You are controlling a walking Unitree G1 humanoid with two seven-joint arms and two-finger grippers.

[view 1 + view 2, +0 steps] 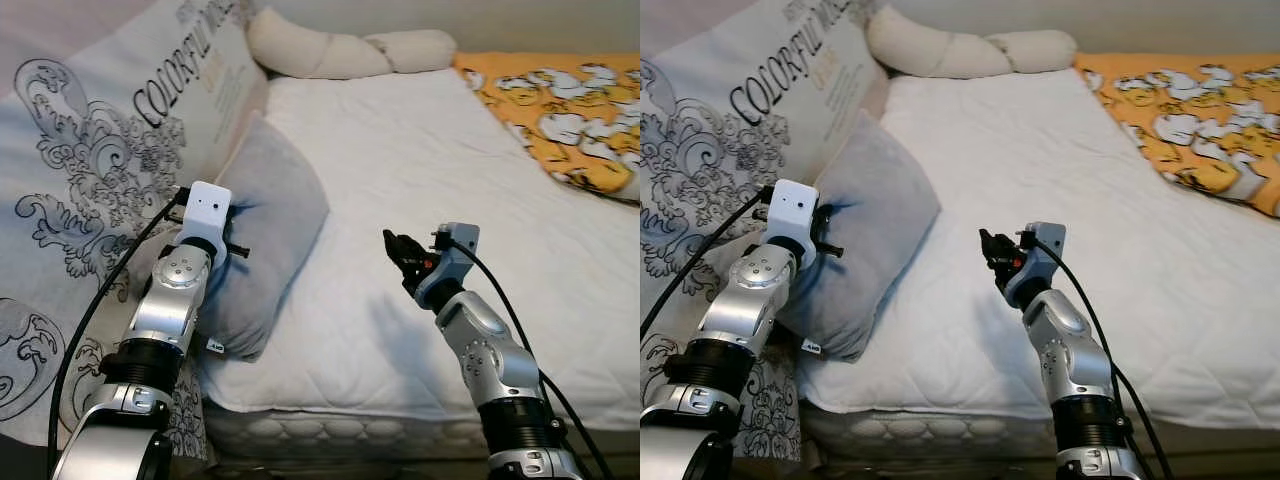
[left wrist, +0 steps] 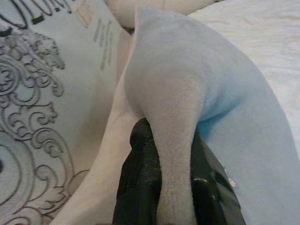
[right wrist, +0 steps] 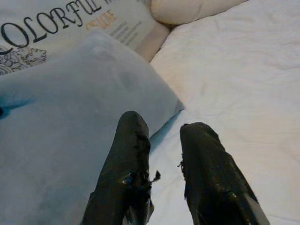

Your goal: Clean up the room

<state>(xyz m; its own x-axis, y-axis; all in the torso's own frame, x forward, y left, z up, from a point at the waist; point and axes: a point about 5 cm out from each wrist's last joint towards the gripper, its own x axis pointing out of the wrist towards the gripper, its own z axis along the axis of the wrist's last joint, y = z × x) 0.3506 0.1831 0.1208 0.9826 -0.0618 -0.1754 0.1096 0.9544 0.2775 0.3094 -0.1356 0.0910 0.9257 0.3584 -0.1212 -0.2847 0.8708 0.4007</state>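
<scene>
Left gripper (image 2: 176,197) clamped on an edge fold of the soft grey plush pillow (image 1: 275,235), looks light and floppy; right gripper (image 3: 164,164) parted, empty, hovering over the white quilted mattress (image 1: 420,150).

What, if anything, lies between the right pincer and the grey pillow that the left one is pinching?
Nothing visible does. The right pincer hovers open over bare white mattress, and only that sheet separates it from the grey pillow. The left pincer is already clamped on the pillow's edge.
</scene>
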